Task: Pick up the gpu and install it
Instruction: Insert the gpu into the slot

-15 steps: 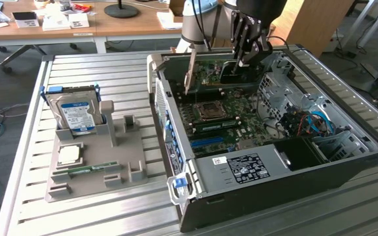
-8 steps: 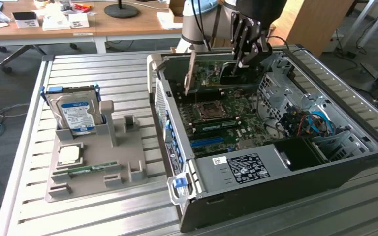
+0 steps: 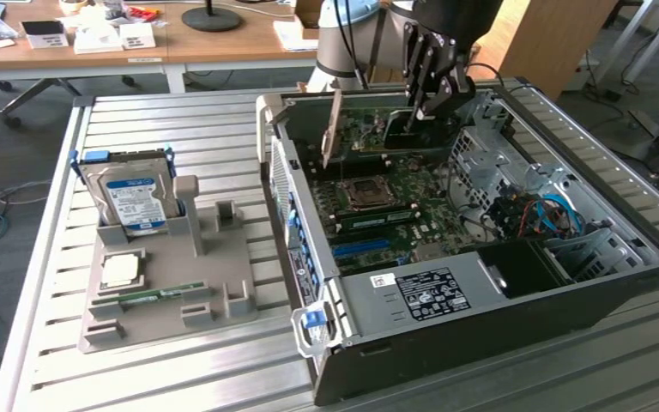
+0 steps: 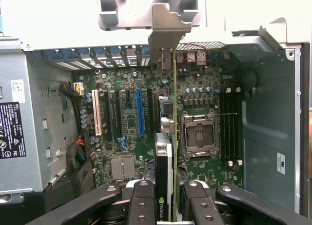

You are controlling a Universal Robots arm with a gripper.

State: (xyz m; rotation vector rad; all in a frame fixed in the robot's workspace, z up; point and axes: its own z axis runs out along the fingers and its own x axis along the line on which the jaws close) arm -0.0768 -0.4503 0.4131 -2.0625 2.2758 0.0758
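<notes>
My gripper (image 3: pixel 431 96) hangs inside the open computer case (image 3: pixel 604 283), shut on the gpu (image 3: pixel 403 129). The card stands on edge above the green motherboard (image 3: pixel 393 202), with its silvery end bracket (image 3: pixel 332 129) toward the case's rear wall. In the wrist view the gpu (image 4: pixel 174 132) shows edge-on as a thin green line running from my gripper (image 4: pixel 170 205) to its bracket (image 4: pixel 168 32). It sits over the board between a black expansion slot (image 4: pixel 155 115) and the CPU socket (image 4: pixel 199 134). Whether its lower edge touches a slot I cannot tell.
A grey holder tray (image 3: pixel 169 283) on the slatted table (image 3: pixel 158 116) carries a hard drive (image 3: pixel 135 202), a CPU chip (image 3: pixel 120 270) and a memory stick (image 3: pixel 158 295). Inside the case are the power supply (image 3: pixel 421 296), drive cage (image 3: pixel 484 159) and blue cables (image 3: pixel 553 215).
</notes>
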